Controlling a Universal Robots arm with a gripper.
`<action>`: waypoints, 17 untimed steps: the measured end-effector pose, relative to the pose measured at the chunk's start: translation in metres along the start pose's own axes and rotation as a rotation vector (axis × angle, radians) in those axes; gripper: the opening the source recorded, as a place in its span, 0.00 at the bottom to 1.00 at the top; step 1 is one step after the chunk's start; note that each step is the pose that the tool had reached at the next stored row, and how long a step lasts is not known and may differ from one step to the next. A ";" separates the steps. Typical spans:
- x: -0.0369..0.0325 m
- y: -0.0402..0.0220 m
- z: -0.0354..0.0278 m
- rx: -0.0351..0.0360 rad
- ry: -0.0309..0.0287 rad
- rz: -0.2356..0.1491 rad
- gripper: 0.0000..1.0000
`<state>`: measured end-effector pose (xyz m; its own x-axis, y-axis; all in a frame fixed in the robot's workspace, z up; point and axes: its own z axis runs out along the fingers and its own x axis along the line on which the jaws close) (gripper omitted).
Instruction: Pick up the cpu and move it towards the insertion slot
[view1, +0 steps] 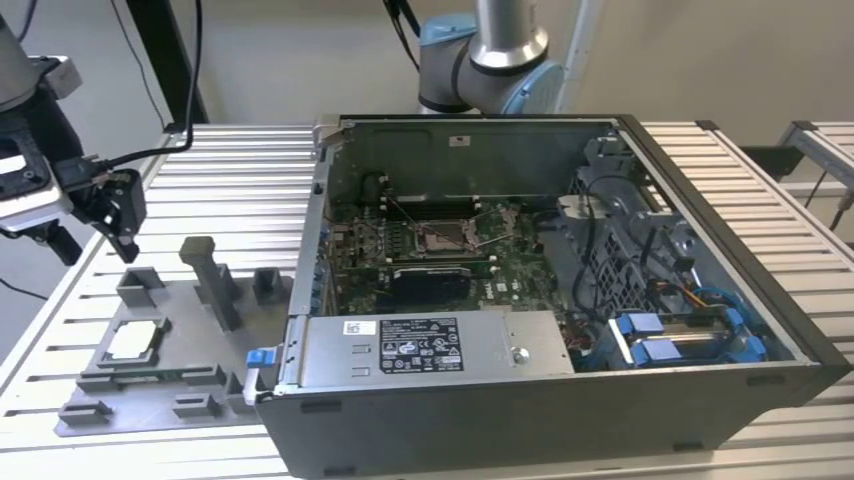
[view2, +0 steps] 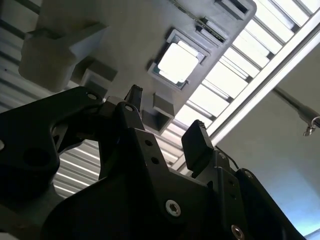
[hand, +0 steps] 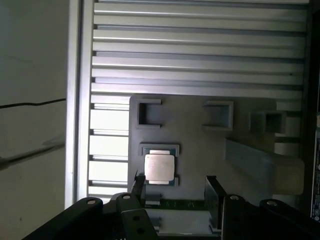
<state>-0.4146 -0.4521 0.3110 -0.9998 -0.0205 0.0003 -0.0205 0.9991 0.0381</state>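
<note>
This is a robotics lab bench, set up for work on computer hardware. The surface (view1: 227, 190) is a deck of slatted aluminium profiles. A grey-and-blue robot arm joint (view1: 487, 60) rises behind it, and a black pincer (view1: 94, 245) hangs at the exterior view's left with black cables (view1: 196, 70) nearby. An open desktop computer case (view1: 534, 400) lies on its side with its motherboard (view1: 441, 250) exposed. Beside it sits a grey plastic fixture tray (view1: 187, 350). Plain pale walls (view1: 294, 60) stand behind.
</note>
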 end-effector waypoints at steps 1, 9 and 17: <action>0.0000 0.0000 0.0004 0.0000 0.0000 0.000 1.00; 0.0000 -0.0001 0.0020 -0.0001 -0.0002 0.000 1.00; 0.0003 -0.0003 0.0076 0.0000 -0.0002 0.000 1.00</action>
<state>-0.4150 -0.4521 0.3034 -0.9998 -0.0205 0.0001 -0.0205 0.9991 0.0381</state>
